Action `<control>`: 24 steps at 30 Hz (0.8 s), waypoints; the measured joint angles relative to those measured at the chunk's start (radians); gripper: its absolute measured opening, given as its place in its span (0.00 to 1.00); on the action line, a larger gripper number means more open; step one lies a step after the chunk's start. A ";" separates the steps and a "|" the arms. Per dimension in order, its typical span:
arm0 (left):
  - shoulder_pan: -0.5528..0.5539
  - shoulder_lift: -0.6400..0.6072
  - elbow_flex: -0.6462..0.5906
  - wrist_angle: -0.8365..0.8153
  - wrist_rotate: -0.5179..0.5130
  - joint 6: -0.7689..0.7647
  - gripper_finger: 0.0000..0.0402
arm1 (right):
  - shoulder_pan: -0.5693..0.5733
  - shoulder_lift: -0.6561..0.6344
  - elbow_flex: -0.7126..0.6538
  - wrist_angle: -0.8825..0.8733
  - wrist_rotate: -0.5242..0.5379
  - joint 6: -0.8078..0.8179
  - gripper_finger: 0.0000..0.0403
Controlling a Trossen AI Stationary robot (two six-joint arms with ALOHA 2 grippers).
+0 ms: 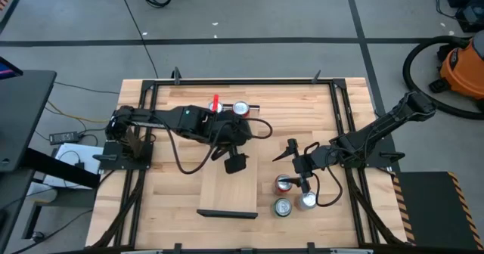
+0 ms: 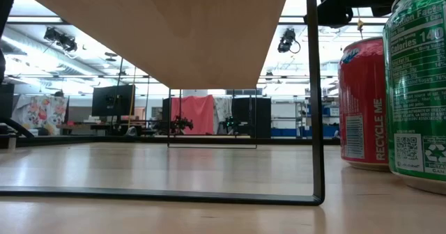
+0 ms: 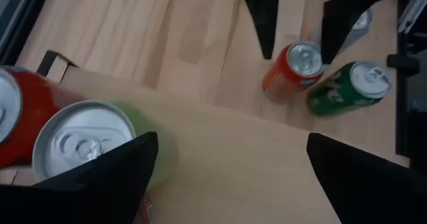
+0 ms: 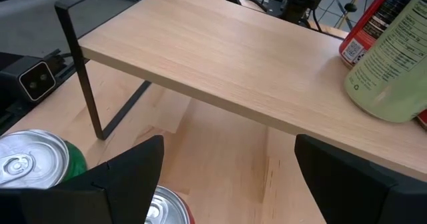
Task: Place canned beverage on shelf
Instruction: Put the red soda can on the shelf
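The shelf (image 1: 227, 190) is a light wood plank on dark metal legs, at the table's middle. A pale green can (image 3: 80, 141) and a red can (image 4: 363, 34) stand upright on its far end. My left gripper (image 3: 233, 184) is open and empty above the shelf's middle (image 1: 234, 162), a little nearer than those cans. An orange-red can (image 3: 297, 67), a green can (image 3: 350, 87) and a silver can (image 1: 306, 201) stand on the table right of the shelf. My right gripper (image 4: 230, 184) is open and empty over the orange-red can (image 1: 285, 183), one finger above it and the other over bare table.
The shelf's dark leg frame (image 2: 317, 122) stands on the table beside the red can (image 2: 362, 102) and the green can (image 2: 418, 88). A dark metal frame (image 1: 340, 103) runs around the slatted tabletop. Bare tabletop lies left of the shelf (image 1: 174, 201).
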 joint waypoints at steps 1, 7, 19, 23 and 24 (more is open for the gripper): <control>0.000 0.000 0.000 0.006 0.000 0.000 0.99 | 0.000 0.000 0.000 0.000 0.000 0.000 0.87; 0.000 0.000 0.000 0.062 -0.001 0.005 0.99 | 0.000 0.000 0.000 -0.002 0.001 -0.002 0.87; -0.020 0.028 -0.006 0.158 -0.082 -0.143 0.99 | 0.000 -0.009 0.000 0.034 0.119 -0.049 0.87; -0.053 0.040 -0.007 0.121 -0.114 -0.169 0.99 | 0.001 -0.053 0.000 -0.019 0.147 -0.042 0.87; -0.070 0.040 -0.007 0.122 -0.130 -0.160 0.99 | 0.001 -0.070 0.000 -0.030 0.146 -0.038 0.87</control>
